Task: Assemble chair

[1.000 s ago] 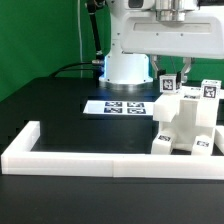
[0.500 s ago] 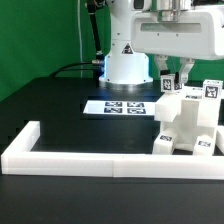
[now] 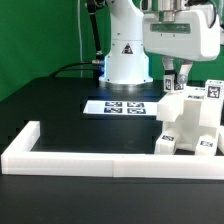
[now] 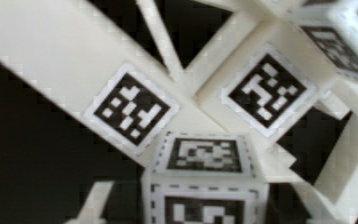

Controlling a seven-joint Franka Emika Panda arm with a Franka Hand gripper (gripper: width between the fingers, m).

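Note:
The partly built white chair [image 3: 190, 122] stands at the exterior view's right, against the border wall, with tags on its top and side. My gripper [image 3: 170, 74] hangs over its left top corner, shut on a small white tagged cube. In the wrist view that cube [image 4: 201, 160] fills the space between my fingers [image 4: 94, 203], tags on two of its faces. My gripper [image 4: 202, 205] holds it close to the chair's frame [image 4: 265, 90]. Whether the cube touches the chair cannot be told.
The marker board [image 3: 118, 107] lies flat on the black table in front of the arm's base [image 3: 125, 65]. A long low white border wall [image 3: 80, 160] runs along the front and up the left side. A green screen stands behind.
The arm's hand has moved only slightly toward the exterior view's right, at the same height over the chair. The tagged cube stays in nearly the same place, still held.

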